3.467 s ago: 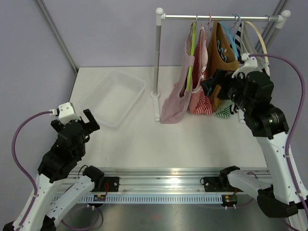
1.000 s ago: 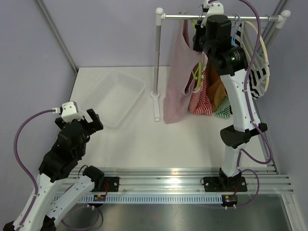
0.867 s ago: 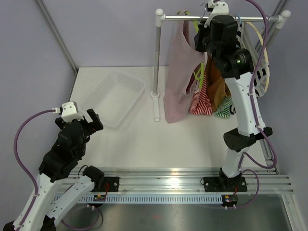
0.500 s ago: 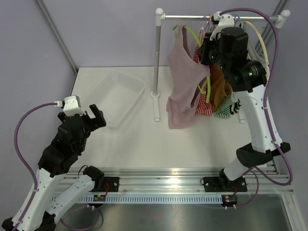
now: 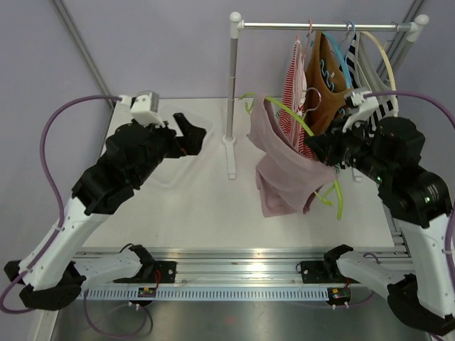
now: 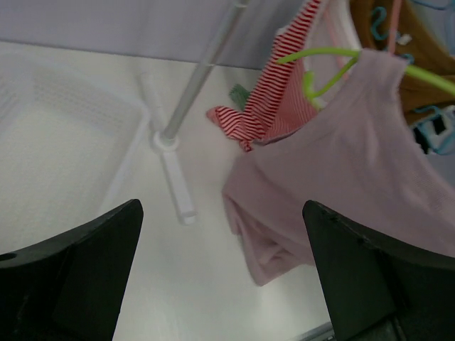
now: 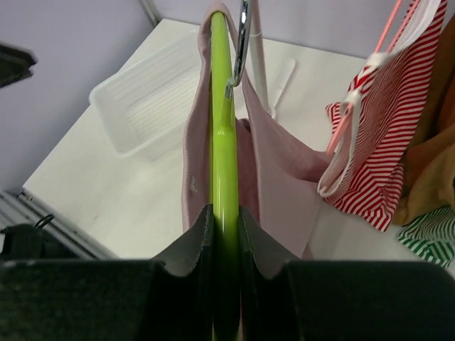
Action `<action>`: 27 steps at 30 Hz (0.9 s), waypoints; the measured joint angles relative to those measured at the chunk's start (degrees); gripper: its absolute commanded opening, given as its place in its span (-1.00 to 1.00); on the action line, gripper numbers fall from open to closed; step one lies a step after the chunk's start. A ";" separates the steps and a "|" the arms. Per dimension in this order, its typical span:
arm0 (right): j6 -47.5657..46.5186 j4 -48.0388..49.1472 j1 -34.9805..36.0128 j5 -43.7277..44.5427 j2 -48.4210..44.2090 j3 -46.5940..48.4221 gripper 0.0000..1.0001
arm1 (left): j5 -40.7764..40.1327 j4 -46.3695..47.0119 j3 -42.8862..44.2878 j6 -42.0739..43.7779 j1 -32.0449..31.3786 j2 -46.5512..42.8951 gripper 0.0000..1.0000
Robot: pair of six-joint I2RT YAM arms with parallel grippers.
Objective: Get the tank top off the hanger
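Note:
A pink tank top (image 5: 284,170) hangs on a lime green hanger (image 5: 290,115), off the rail and tilted above the table. My right gripper (image 5: 318,146) is shut on the hanger's bar (image 7: 224,142), with the pink cloth (image 7: 284,170) draped down both sides. My left gripper (image 5: 190,133) is open and empty, raised over the basket and pointing toward the tank top (image 6: 341,163). In the left wrist view the gripper (image 6: 220,206) is still well short of the cloth, and the hanger's hook (image 6: 323,60) shows above it.
The rack's rail (image 5: 320,26) and white post (image 5: 232,85) stand at the back, with its foot (image 6: 174,185) on the table. A red-striped top (image 5: 298,71) and a brown garment (image 5: 330,71) hang on the rail. A white basket (image 7: 153,99) sits at the left.
My right arm has lifted the green hanger with the tank top off the rail and brought it down and forward. My left arm has risen and reached right toward it, jaws still open.

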 measured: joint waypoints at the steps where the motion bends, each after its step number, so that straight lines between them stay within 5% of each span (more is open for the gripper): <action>1: 0.35 0.04 0.00 -1.16 -2.62 -2.12 -1.00 | -0.74 0.74 2.95 0.46 -3.23 2.80 0.98; 5: 1.27 0.57 0.00 -5.38 -11.02 -8.70 -1.00 | -3.67 1.95 15.02 3.43 -13.22 13.99 0.93; 12: 1.86 0.94 0.00 -8.96 -16.28 -12.24 -1.00 | -3.80 1.44 25.88 7.02 -18.71 27.32 0.54; 15: 1.86 1.01 0.00 -9.09 -16.28 -12.72 -1.00 | -3.54 1.16 26.88 7.76 -19.87 30.42 0.24; 16: 1.86 1.05 0.00 -9.07 -16.28 -12.83 -1.00 | -3.58 0.76 27.06 7.91 -19.96 31.12 -0.03; 23: 1.84 1.53 0.00 -7.91 -16.31 -13.27 -1.00 | -5.46 -0.20 27.06 8.90 -19.82 32.22 -1.00; 27: 1.81 1.95 0.00 -7.21 -16.31 -13.73 -1.00 | -8.04 -0.50 27.08 9.22 -19.85 32.22 -1.00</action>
